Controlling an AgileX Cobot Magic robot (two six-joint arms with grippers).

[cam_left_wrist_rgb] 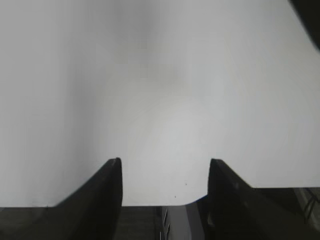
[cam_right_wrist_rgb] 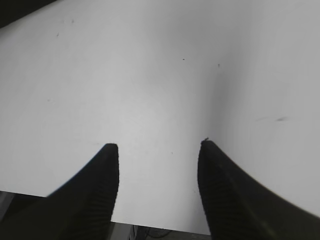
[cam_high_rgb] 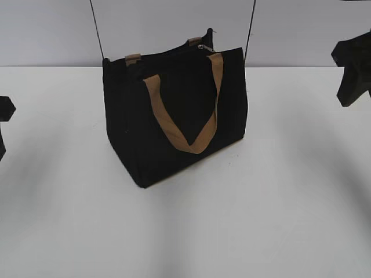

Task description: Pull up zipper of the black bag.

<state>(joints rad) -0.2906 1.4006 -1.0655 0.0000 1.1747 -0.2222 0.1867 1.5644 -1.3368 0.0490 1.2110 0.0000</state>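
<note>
Plainly, black bag (cam_high_rgb: 174,124), tan handles (cam_high_rgb: 185,124), unlettered

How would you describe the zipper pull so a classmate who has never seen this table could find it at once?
Start at the black bag, the only object standing on the white table. Follow its top edge towards the far right end, near the rear tan handle. The zipper pull sits there: a small shiny silver piece, unlike the matte black fabric and tan straps around it.
</note>
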